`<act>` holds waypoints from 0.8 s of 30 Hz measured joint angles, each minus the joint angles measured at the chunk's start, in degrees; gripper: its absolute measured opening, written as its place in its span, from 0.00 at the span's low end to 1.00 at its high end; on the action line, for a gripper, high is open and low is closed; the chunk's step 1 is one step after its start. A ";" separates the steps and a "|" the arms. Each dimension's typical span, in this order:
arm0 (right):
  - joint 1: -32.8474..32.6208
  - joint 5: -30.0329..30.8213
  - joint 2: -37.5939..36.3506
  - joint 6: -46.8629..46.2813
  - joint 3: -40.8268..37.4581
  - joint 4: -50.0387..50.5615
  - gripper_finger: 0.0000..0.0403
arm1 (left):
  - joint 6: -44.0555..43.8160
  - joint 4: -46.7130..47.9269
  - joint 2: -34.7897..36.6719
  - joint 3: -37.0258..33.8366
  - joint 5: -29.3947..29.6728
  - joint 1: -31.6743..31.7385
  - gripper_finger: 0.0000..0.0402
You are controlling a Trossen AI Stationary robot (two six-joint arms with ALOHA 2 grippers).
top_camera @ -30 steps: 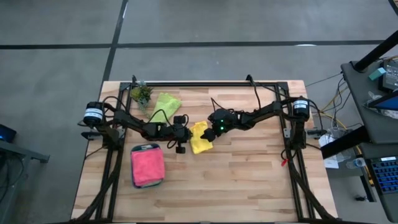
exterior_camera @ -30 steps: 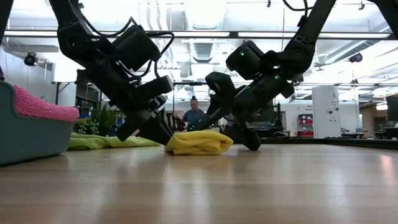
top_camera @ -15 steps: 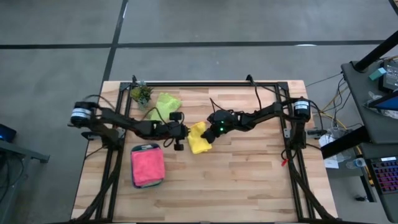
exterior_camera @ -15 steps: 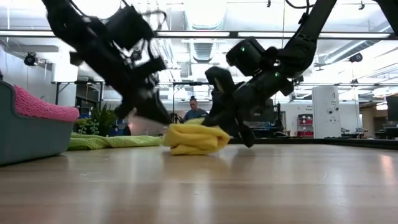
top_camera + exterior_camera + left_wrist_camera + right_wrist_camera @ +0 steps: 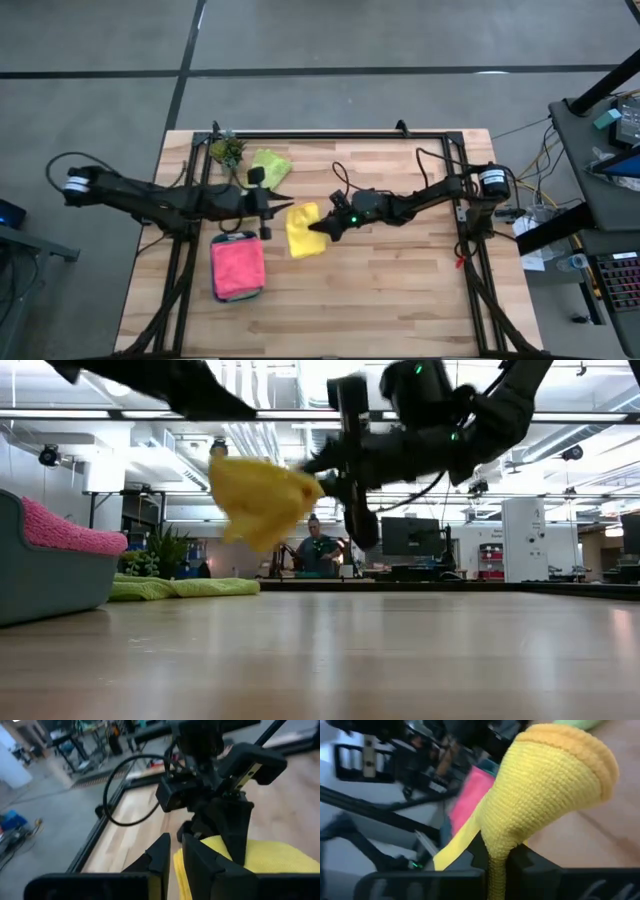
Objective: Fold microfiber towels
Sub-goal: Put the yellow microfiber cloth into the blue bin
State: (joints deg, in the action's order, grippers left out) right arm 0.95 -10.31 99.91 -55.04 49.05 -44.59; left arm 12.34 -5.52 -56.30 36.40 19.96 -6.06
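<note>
The right gripper's (image 5: 318, 228) fingers are squeezing tight on the yellow towel (image 5: 302, 230). The towel is hanging in the air above the wooden table (image 5: 400, 290), near the middle of the high view. The left gripper (image 5: 268, 206) is sitting just to the upper left of the towel with its fingers almost closed, holding nothing. A pink towel (image 5: 238, 267) is lying in the teal tray (image 5: 40, 585) at lower left. A lime green towel (image 5: 270, 165) is lying near the top.
</note>
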 joint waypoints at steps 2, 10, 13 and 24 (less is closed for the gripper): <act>-1.63 2.72 -0.06 -0.99 0.58 -1.80 0.03 | -0.02 0.64 2.51 -0.02 -0.10 -1.03 0.09; -7.98 9.72 2.51 0.57 9.61 -2.04 0.03 | -0.02 2.84 9.09 -0.15 -0.15 -4.49 0.09; -9.45 10.34 5.53 0.54 14.65 -1.03 0.03 | 0.04 3.27 10.30 -0.11 -0.23 -5.09 0.09; -10.45 7.90 23.53 -6.93 38.07 -0.31 0.03 | -0.13 3.11 14.28 -0.09 -0.33 -5.14 0.09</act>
State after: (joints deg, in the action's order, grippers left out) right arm -9.50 -2.41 123.45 -61.96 87.12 -44.91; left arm 12.21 -2.41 -42.02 36.32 19.64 -11.20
